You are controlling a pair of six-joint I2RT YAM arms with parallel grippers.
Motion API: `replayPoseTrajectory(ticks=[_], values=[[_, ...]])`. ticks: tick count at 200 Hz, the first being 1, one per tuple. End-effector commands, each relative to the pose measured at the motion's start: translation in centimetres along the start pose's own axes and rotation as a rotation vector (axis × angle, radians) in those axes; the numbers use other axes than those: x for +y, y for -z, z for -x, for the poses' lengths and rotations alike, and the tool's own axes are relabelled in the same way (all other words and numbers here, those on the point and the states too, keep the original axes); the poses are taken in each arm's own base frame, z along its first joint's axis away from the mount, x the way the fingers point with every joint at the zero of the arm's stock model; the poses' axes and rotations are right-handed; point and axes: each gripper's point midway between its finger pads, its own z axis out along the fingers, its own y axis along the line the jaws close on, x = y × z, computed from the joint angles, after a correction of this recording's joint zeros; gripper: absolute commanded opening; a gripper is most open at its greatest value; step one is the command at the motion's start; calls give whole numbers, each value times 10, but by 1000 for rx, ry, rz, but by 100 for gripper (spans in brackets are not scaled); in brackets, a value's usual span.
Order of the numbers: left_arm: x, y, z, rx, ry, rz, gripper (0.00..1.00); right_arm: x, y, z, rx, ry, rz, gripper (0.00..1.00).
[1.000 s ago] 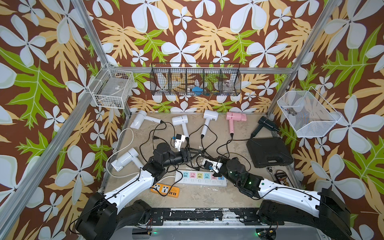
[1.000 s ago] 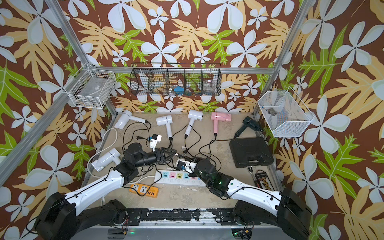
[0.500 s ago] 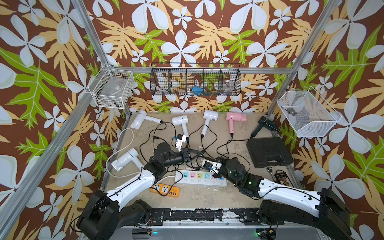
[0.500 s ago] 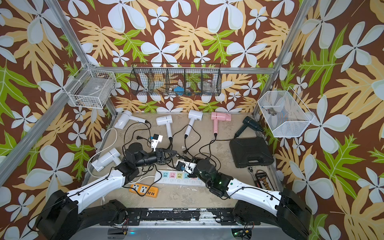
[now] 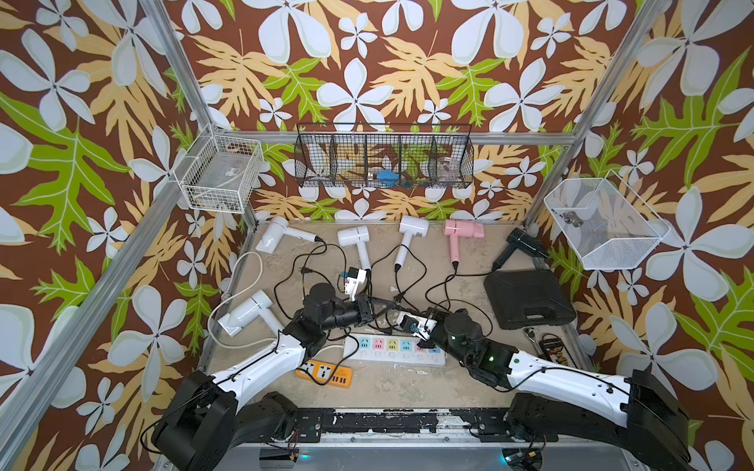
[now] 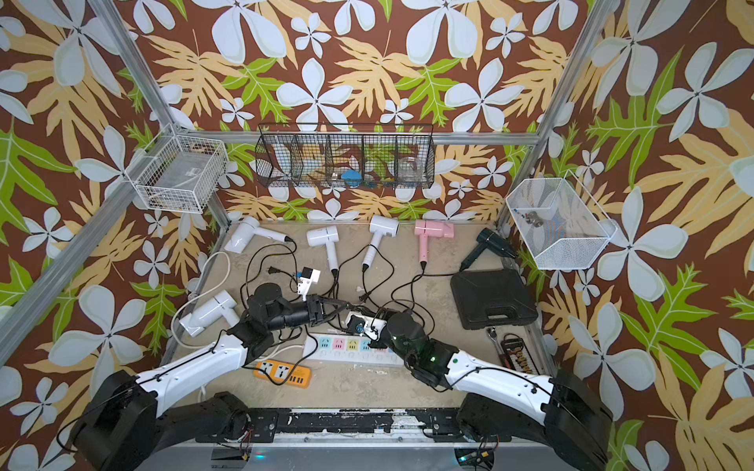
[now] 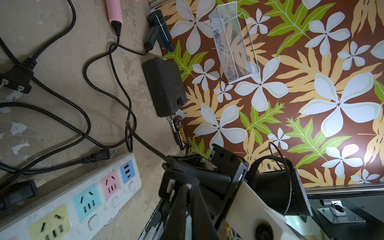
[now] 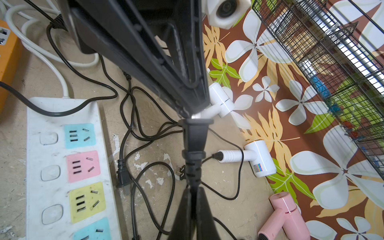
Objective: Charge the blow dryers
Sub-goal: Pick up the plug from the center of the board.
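One case (image 5: 528,297) lies at the right. Two power strips lie near the front: a white strip (image 5: 391,359) and an orange strip (image 5: 324,373). Six dryers: four white, one pink dryer (image 5: 461,232), one black dryer (image 5: 524,244). Five line the back, handles running frontward, except the leftmost dryer (image 5: 273,240), whose handle points right. The sixth dryer (image 5: 247,314) lies aslant at the left. Just behind the white strip, the left gripper (image 5: 393,304) is closing on the prong end of one plug (image 8: 194,137), and the right gripper (image 8: 193,187) is clamped on its cord end.
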Motion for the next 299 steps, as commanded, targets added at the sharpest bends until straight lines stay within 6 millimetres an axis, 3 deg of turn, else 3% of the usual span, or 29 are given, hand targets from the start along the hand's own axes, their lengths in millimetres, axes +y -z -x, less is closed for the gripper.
replayPoseTrajectory(ticks=[1,31,46,66,103,111,116,119,161,226,257,299], values=[[-7,0,1,-2,-35,-32,0,-4,-1,7,-23,-37,-7,0],[-9,0,3,-14,-32,-55,0,-8,0,10,-28,-71,-11,0],[-12,0,7,-31,-30,-66,0,-17,2,13,-29,-133,-40,23],[-19,0,15,-69,-22,-92,0,-36,9,15,-23,-287,-73,44],[-29,-3,32,-137,21,-145,0,-64,26,15,-44,-669,-35,74],[-31,-4,35,-145,38,-159,0,-67,29,13,-41,-741,-20,83],[-32,-5,36,-149,49,-168,0,-68,31,12,-40,-788,-8,97],[-33,-5,37,-151,56,-174,0,-68,32,11,-37,-814,2,100],[-41,-13,38,-172,156,-239,0,-60,37,5,12,-1172,115,100],[-49,-20,23,-169,311,-324,0,-42,56,28,-181,-1325,323,100],[-53,-19,17,-163,358,-359,0,-39,70,39,-354,-1473,495,84],[-57,-16,10,-155,371,-386,0,-43,74,52,-453,-1603,628,66]])
